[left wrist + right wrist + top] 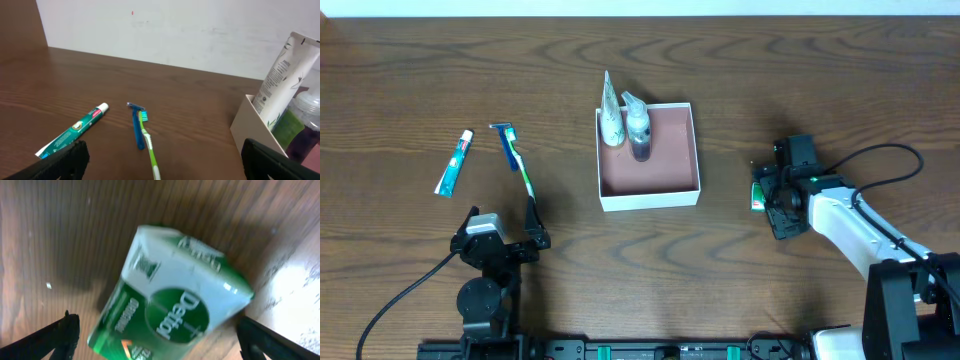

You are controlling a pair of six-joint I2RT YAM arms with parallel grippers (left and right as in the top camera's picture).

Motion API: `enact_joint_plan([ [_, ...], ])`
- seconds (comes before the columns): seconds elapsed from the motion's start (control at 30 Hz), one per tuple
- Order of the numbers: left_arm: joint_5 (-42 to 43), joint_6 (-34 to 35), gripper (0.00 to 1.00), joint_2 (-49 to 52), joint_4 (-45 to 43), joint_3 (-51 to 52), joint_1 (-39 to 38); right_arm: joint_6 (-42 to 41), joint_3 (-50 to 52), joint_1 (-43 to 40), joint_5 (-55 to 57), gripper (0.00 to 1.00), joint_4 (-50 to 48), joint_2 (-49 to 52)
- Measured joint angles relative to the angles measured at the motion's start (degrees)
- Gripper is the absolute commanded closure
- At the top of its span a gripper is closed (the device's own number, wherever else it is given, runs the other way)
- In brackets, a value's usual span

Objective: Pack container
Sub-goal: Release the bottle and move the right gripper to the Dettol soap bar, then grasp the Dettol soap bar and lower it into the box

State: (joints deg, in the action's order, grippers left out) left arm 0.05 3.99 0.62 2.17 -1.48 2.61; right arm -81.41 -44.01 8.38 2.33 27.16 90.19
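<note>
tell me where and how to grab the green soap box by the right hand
Grip the soap box across its long sides, from straight above. It lies flat on the table, angled diagonally under the open right hand, so square the wrist to it first.

Soap box blurred — bottom edge cut off.

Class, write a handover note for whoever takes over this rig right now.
Left gripper: open, holding nothing, table side of the toothbrush.
Right gripper: open over the soap box, not gripping it.
Done: white tube and small bottle are in the container, by its left wall.
Left: toothpaste, razor, toothbrush and soap box lie outside.
</note>
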Motion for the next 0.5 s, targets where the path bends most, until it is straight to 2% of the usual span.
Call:
enact_joint_plan([
  [0.27,0.0,0.0,0.02,0.0,0.0,0.0,0.0,6.9,0.8,-1.5,0.1,0.44,-0.6,0.0],
  [0.5,0.0,0.0,0.02,0.0,0.0,0.0,0.0,14.9,0.9,-1.5,-0.5,0.57,-0.1,0.0],
])
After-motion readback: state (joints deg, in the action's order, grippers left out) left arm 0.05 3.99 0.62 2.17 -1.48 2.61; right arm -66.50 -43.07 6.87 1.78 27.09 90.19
